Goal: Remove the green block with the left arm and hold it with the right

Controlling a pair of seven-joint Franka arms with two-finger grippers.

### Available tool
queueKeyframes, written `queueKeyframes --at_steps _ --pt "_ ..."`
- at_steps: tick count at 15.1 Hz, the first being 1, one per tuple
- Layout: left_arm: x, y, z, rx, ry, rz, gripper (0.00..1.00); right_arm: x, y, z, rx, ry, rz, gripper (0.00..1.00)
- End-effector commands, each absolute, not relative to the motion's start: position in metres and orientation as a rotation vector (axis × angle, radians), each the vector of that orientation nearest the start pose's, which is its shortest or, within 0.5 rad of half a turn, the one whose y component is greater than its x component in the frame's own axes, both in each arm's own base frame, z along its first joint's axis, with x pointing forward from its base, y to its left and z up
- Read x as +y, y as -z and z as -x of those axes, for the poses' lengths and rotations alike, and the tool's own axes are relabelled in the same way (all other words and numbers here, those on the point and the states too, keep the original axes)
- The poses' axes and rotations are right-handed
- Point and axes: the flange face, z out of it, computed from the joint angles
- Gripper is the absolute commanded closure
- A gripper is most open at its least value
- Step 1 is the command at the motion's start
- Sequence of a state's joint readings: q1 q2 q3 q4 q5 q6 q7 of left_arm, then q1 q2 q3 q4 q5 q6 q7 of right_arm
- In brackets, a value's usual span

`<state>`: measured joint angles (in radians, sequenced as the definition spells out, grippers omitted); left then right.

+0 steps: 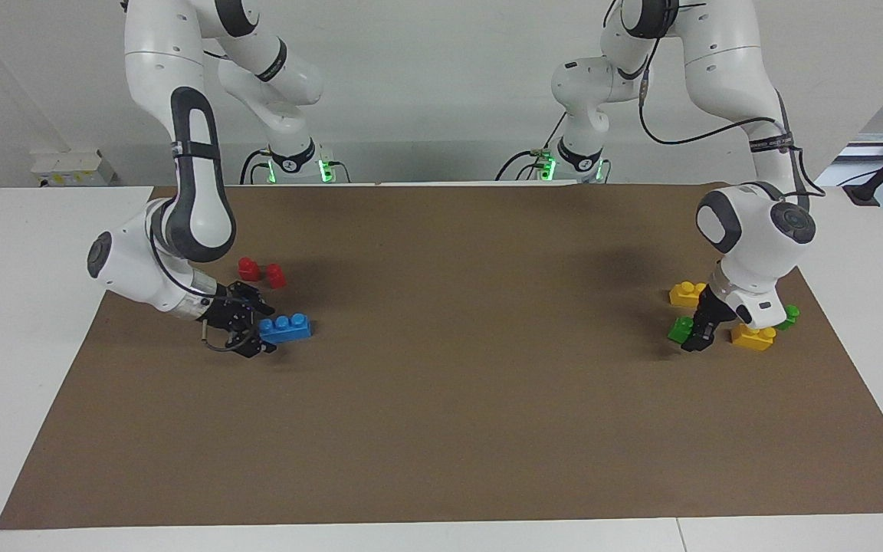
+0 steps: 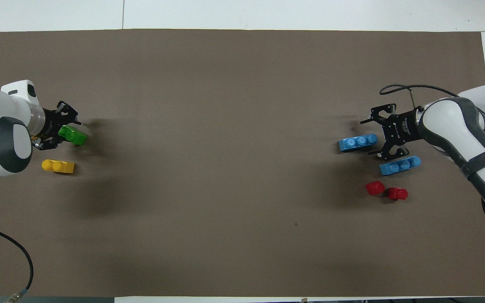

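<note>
The green block (image 1: pixel 678 329) (image 2: pixel 73 135) is a bright two-stud brick at the left arm's end of the brown mat. My left gripper (image 1: pixel 693 336) (image 2: pixel 66 134) is opening around it, and it sits tilted between the fingers. My right gripper (image 1: pixel 260 330) (image 2: pixel 366 139) is open at the right arm's end, its fingers spread to either side of the end of a blue three-stud brick (image 1: pixel 286 328) (image 2: pixel 357 143) that lies on the mat.
Beside the left gripper lie two yellow bricks (image 1: pixel 687 293) (image 1: pixel 752 337) and a second green brick (image 1: pixel 788 314). Nearer to the robots than the right gripper lie another blue brick (image 2: pixel 399 165) and two red pieces (image 2: pixel 375 187) (image 2: pixel 397 193).
</note>
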<state>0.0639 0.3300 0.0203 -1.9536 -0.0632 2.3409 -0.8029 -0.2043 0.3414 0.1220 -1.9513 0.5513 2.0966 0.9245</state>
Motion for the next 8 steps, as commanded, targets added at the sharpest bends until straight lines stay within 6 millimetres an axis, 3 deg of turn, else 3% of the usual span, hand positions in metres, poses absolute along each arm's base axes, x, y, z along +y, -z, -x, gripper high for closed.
queueKeyframes --at_steps 1,3,6,8 --pt "0.048 -0.327 -0.625 -1.368 0.077 2.897 0.0 -0.012 -0.336 -0.592 1.662 -0.481 2.218 0.03" --pt "0.042 -0.34 -0.631 -1.258 0.08 2.887 0.0 -0.011 -0.359 -0.59 1.631 -0.414 2.274 0.03" --pt "0.014 -0.355 -0.633 -1.11 0.124 2.897 0.0 -0.002 -0.4 -0.588 1.499 -0.284 2.477 0.02" --pt "0.009 -0.369 -0.632 -1.038 0.149 2.924 0.0 0.007 -0.422 -0.587 1.382 -0.256 2.572 0.02"
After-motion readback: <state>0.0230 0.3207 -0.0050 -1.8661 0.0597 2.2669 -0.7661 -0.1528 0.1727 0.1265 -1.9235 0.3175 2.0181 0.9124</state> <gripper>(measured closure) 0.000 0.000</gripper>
